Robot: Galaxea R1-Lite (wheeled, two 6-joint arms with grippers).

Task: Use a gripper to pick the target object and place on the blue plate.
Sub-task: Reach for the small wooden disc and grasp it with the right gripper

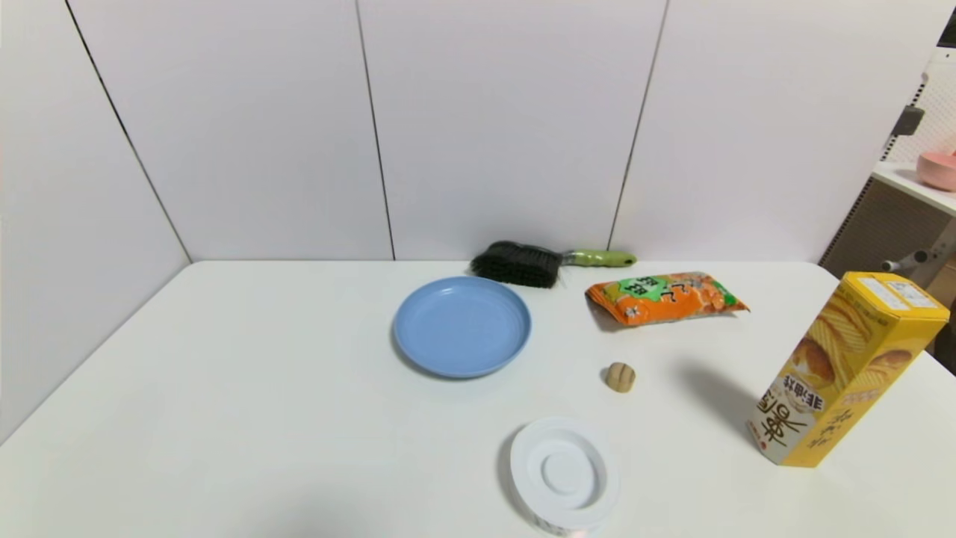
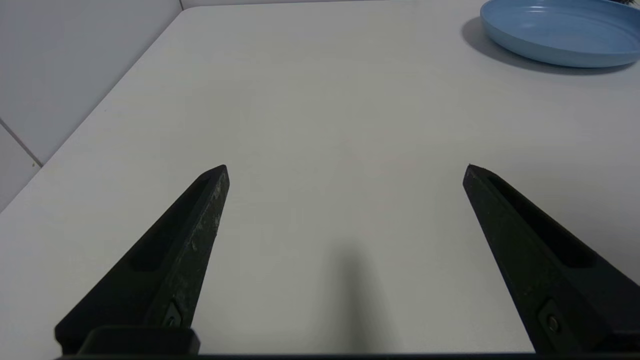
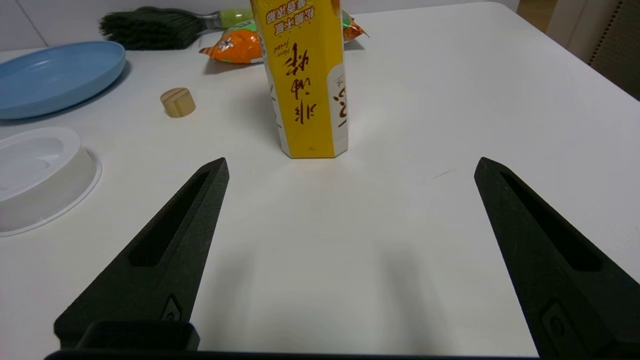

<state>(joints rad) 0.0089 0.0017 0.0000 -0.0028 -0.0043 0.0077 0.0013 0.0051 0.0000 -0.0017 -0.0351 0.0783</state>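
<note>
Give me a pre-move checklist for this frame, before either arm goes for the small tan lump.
1. Target object free on the table, touching nothing: ok.
2. Blue plate empty: ok.
3. Right gripper open, holding nothing: ok.
4. Left gripper open, holding nothing: ok.
5. Right gripper's straight line to the target: not ok, the yellow box stands near it.
6. Path from target to plate free of the white container and orange bag: ok.

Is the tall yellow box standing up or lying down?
Standing up. The yellow box rests on its small end on the table, near the open right gripper.
</note>
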